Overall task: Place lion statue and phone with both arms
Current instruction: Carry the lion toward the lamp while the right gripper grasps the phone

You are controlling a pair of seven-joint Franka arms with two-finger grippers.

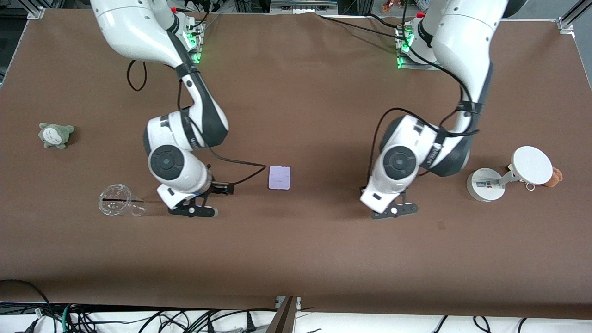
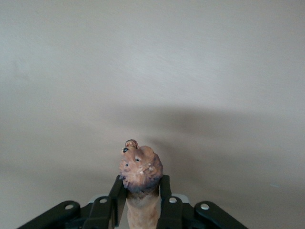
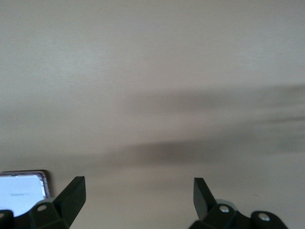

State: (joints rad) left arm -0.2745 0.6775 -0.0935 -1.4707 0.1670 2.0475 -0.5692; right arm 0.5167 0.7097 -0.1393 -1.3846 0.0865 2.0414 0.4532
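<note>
Left wrist view: left gripper (image 2: pixel 142 200) clamped the lion statue (image 2: pixel 139 174) over bare table. Right gripper (image 3: pixel 138 195) gaped wide, phone (image 3: pixel 21 193) just beside. Lower gently; release w/ statue steady.

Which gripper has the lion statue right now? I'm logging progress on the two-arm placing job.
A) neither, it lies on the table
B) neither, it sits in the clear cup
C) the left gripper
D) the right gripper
C: in the left wrist view the left gripper has its fingers shut on the lion statue, while the right gripper is open and holds nothing.
</note>
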